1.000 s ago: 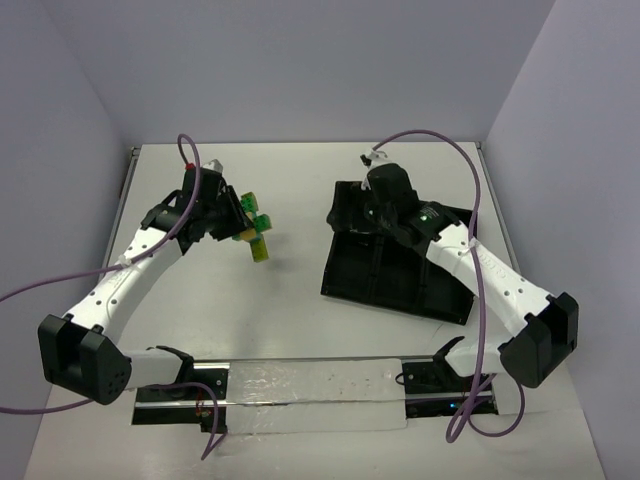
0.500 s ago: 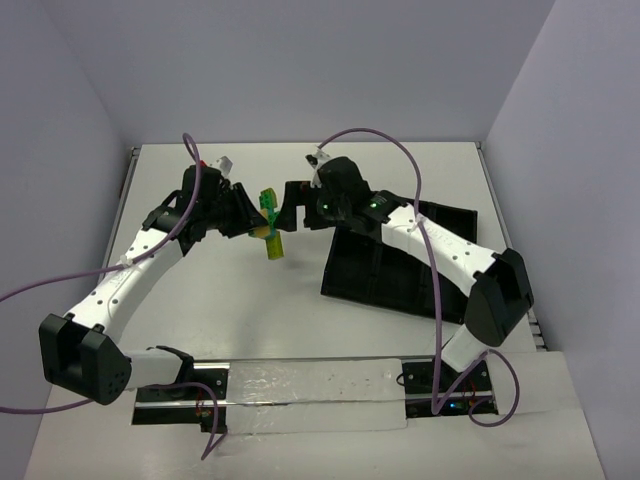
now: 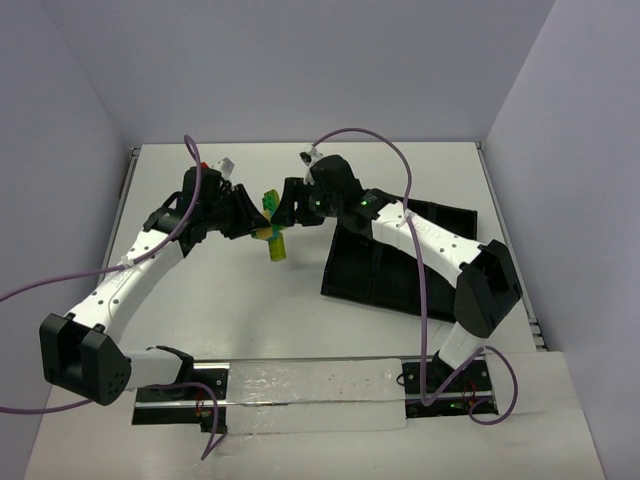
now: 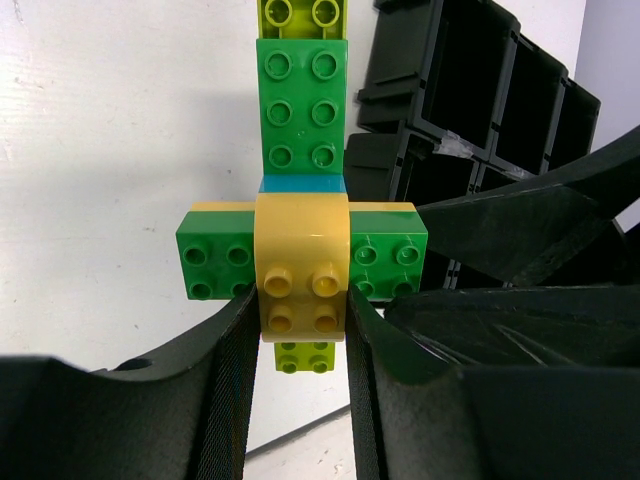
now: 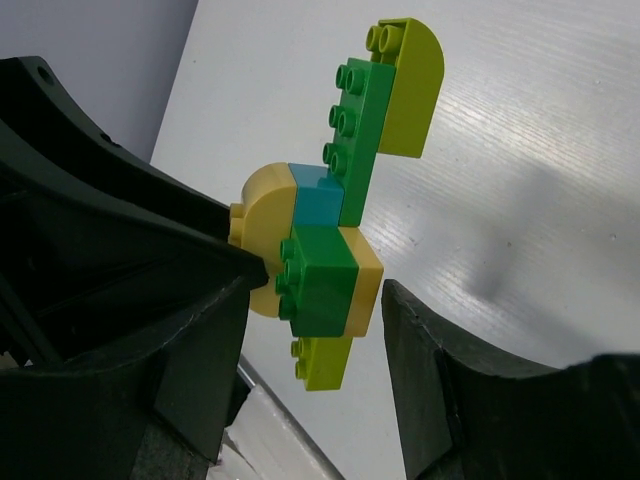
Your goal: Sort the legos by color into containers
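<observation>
The cluster of studded plastic bricks [image 3: 270, 226] in green, lime, yellow and light blue is one joined assembly, held clear of the white desk [image 3: 300, 320] near its centre. In the left wrist view, a long green brick and a lime brick extend toward 12 o'clock, a green brick crosses from 9 to 3 o'clock, and a yellow round-topped brick [image 4: 302, 262] sits at the crossing.

The left tool [image 4: 300, 335] is closed on that yellow brick, one finger against each side. Its arm reaches in from 8 o'clock with the elbow bent outward.

The right tool [image 5: 310, 350] is spread wide. Its fingers [image 5: 440, 390] straddle the middle of the cluster, with a gap visible on the right side. Its arm reaches from 4 o'clock, passing above the black plastic compartment tray [image 3: 400, 275].

The tray lies on the desk at 3 to 4 o'clock of the cluster. Pale grey walls [image 3: 300, 70] enclose the desk on three sides. A purple cable [image 3: 350, 135] loops over each arm.
</observation>
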